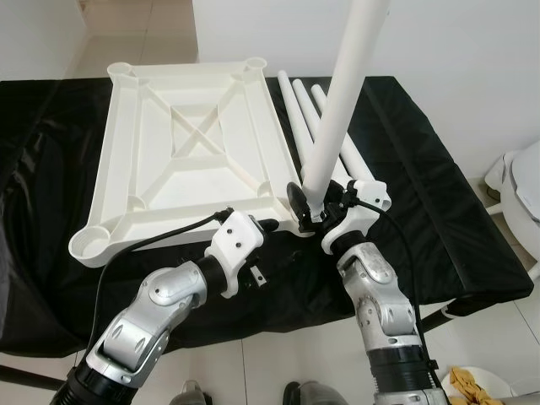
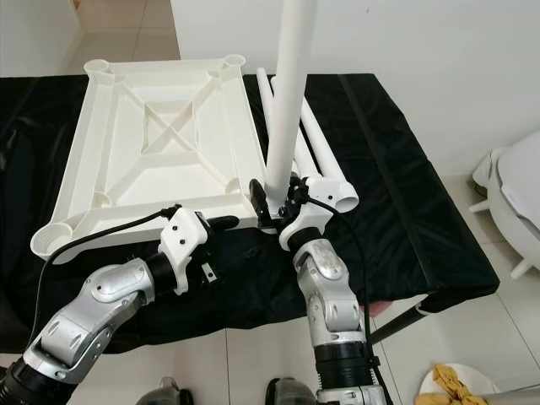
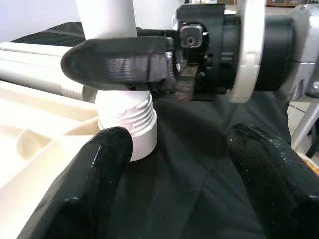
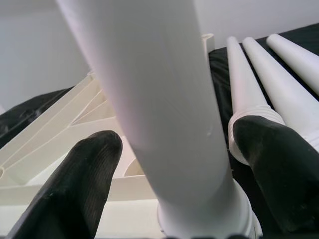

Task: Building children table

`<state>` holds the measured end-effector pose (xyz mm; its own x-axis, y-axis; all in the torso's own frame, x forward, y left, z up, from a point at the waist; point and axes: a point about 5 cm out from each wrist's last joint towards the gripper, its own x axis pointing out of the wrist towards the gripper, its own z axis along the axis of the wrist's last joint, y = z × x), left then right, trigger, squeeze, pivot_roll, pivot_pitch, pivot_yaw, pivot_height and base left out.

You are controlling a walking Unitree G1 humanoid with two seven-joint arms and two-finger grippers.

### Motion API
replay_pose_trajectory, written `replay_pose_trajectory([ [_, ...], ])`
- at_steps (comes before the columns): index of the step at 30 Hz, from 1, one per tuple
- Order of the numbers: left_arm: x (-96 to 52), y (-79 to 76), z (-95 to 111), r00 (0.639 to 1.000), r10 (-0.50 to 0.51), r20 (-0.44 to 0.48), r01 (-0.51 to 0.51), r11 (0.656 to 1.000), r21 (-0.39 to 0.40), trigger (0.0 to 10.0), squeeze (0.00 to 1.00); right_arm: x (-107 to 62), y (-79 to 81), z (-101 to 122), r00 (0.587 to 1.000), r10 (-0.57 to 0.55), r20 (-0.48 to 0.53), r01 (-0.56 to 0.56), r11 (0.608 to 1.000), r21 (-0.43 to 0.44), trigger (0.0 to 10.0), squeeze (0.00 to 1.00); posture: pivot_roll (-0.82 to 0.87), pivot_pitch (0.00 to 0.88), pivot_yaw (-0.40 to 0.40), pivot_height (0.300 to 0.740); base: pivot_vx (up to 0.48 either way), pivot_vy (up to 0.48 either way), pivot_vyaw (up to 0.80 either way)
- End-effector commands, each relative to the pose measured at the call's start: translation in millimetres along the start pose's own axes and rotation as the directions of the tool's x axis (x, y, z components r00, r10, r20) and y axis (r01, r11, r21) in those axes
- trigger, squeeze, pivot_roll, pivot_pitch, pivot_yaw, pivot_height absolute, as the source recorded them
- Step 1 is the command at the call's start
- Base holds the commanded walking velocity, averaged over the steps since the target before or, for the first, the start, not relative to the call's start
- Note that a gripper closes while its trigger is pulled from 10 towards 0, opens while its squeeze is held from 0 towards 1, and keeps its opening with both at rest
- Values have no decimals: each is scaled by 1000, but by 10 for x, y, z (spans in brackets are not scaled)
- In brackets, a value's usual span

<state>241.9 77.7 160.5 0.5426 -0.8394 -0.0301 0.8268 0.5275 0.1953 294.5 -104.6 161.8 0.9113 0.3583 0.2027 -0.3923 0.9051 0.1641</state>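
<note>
The white table top (image 1: 194,143) lies upside down on a black-covered surface. My right gripper (image 1: 310,202) is open around a white table leg (image 1: 342,101), which stands upright. The leg's threaded end (image 3: 125,119) is in the socket at the top's near right corner. In the right wrist view the leg (image 4: 159,109) stands between both fingers (image 4: 75,184). My left gripper (image 1: 270,249) is open at the top's front edge, pointing at the leg's base, with only cloth between its fingers (image 3: 94,174). Three spare legs (image 1: 308,110) lie to the right of the top.
The black cloth (image 1: 430,194) hangs over the table's front and right edges. A white rounded object (image 1: 523,190) stands on the floor at the right. A bowl with yellow cloth (image 1: 468,384) sits on the tiles at bottom right.
</note>
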Motion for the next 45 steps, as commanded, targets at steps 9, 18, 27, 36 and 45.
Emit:
replay_pose_trajectory([
  [9,-33,77,-131,995,-22,-94,26,999,44,10000,0,-208,-155,76,992,127,2,-127,990,-68,10000,0,-39,91,9,740,0,0,0],
  [18,-28,272,-302,977,53,-206,-35,995,94,10000,0,-424,-328,103,987,156,-42,-160,981,-111,10000,0,-62,100,33,740,0,0,0],
  [27,-33,481,-244,977,89,-195,-65,990,126,10000,0,-539,-334,115,983,178,-49,-182,978,-99,10000,0,-84,99,50,740,0,0,0],
  [36,-39,594,-232,974,111,-196,-81,985,153,10000,0,-565,-348,119,982,183,-56,-188,976,-108,10000,0,-92,100,56,740,0,0,0],
  [45,48,700,-425,948,137,-286,-86,980,181,10000,0,-567,-348,163,978,199,-66,-206,972,-113,10000,0,-103,109,39,740,0,0,0],
])
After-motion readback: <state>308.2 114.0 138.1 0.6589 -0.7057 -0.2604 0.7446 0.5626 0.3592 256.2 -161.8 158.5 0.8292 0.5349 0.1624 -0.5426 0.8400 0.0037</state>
